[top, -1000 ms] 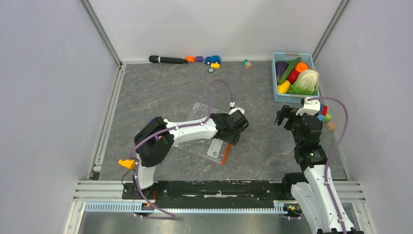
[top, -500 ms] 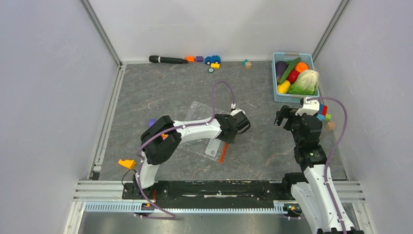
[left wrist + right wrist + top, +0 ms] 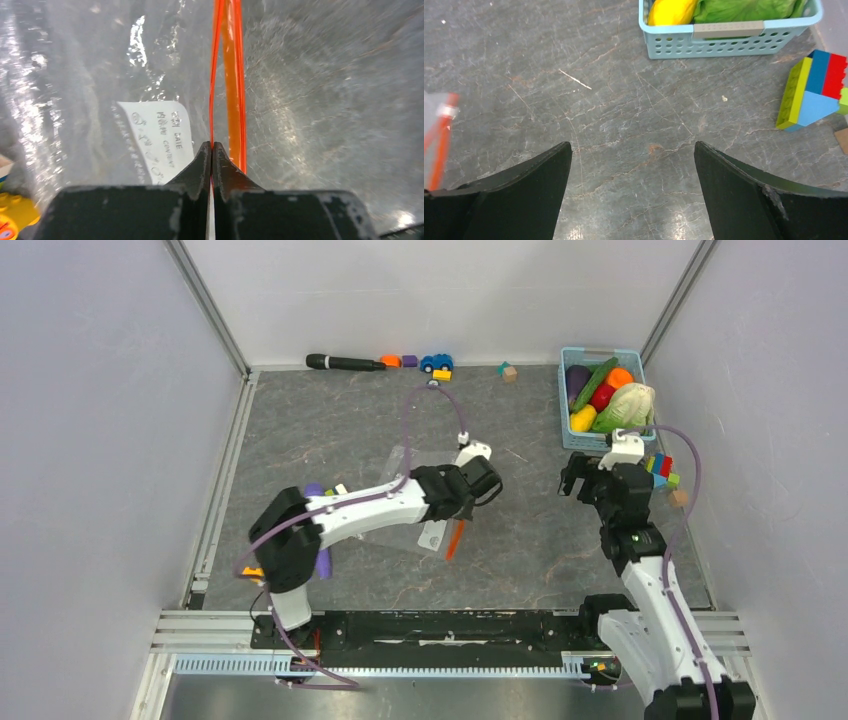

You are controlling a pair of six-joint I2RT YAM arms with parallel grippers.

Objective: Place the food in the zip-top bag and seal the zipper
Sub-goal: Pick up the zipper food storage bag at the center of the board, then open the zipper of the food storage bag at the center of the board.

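Note:
The clear zip-top bag (image 3: 402, 468) lies mid-table, its white label (image 3: 157, 137) facing up. Its orange-red zipper (image 3: 232, 75) runs straight away from my left gripper (image 3: 212, 145), which is shut on one thin lip of that strip; the wider strip passes just right of the jaws. From above, the left gripper (image 3: 458, 514) sits over the bag's right end, with the zipper (image 3: 454, 539) sticking out below it. The food, including a pale green cabbage (image 3: 628, 408) and a purple eggplant (image 3: 577, 378), fills the light blue basket (image 3: 606, 444). My right gripper (image 3: 633, 145) is open over bare table in front of that basket (image 3: 724, 42).
Coloured toy blocks (image 3: 811, 90) lie right of the right gripper, near the side wall. Along the back wall are a black stick (image 3: 345, 362), a toy car (image 3: 436, 362) and small blocks (image 3: 508, 371). A purple stick (image 3: 322, 562) lies by the left arm.
My left gripper has closed on the bag's zipper edge and risen a little with it. The right arm has barely moved, jaws still wide.

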